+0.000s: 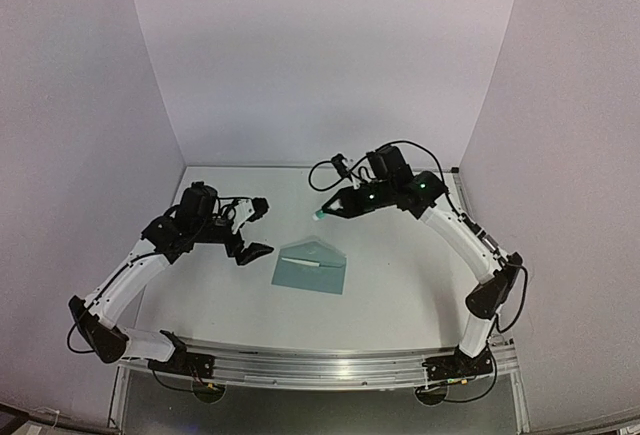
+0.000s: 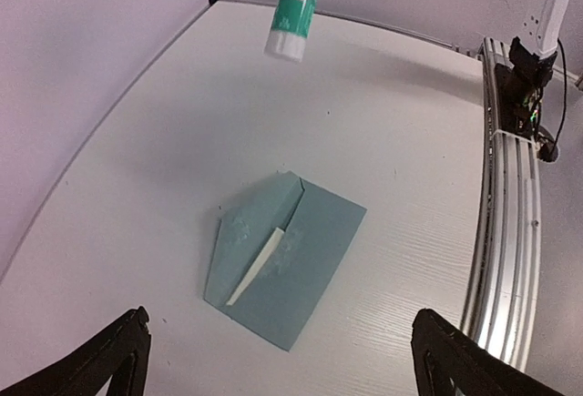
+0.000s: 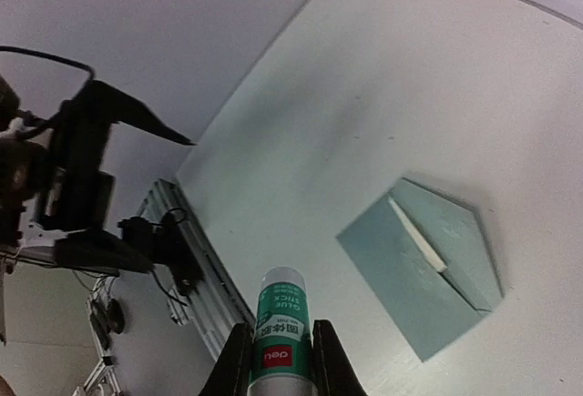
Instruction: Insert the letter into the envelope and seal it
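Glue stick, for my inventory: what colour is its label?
Green with white lettering on the glue stick; right wrist view.

You see a white bench (image 1: 400, 285) boxed in by three plain pale panels: back wall (image 1: 320, 55), left wall (image 1: 80, 135), right wall (image 1: 570, 155). An aluminium rail (image 1: 320, 367) runs along the bench's near edge. Light even, shadows soft.

1 envelope (image 1: 310, 275), 1 letter (image 2: 259, 265), 1 glue stick (image 2: 291, 19), 2 grippers: left gripper (image 1: 262, 227) and right gripper (image 3: 281, 356).
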### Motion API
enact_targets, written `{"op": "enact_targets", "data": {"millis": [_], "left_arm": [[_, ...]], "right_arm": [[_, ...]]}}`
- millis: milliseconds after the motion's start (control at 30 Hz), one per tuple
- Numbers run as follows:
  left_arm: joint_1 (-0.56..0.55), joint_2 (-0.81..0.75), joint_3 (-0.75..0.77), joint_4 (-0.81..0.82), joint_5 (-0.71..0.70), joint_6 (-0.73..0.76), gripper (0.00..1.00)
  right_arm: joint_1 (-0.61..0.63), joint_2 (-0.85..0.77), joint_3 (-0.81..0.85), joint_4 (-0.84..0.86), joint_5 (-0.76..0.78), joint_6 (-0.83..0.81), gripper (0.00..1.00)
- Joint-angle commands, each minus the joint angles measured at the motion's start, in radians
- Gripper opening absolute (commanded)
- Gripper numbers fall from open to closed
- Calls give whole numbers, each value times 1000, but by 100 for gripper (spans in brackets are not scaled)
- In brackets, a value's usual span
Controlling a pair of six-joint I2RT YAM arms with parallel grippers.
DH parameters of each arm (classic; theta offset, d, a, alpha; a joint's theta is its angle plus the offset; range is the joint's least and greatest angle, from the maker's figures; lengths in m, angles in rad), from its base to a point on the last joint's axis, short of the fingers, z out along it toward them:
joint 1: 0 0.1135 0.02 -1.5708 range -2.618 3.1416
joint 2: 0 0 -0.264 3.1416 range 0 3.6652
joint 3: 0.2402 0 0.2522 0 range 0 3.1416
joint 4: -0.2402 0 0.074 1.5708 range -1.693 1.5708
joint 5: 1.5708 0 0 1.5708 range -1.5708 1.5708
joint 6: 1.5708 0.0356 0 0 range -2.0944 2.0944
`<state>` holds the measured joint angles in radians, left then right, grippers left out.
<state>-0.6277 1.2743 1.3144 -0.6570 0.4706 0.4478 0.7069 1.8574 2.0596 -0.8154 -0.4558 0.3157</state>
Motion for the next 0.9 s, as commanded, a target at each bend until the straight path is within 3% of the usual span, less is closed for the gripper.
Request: {"op": "enact_targets", "data": {"millis": [0,233,400,867], "left_arm": [[-69,-45,-26,169,-103,109,100],[-75,-11,2,183,-48,61,99],[-76,21,27,156,7,18,89],[-76,22,46,155,5,-8,19]], "right_arm": [[66,43,7,164,-76,104,0],[136,60,22,256,-100,132,0],[158,86,53,276,-106,137,0],[187,104,74,289,-114,123,0]]}}
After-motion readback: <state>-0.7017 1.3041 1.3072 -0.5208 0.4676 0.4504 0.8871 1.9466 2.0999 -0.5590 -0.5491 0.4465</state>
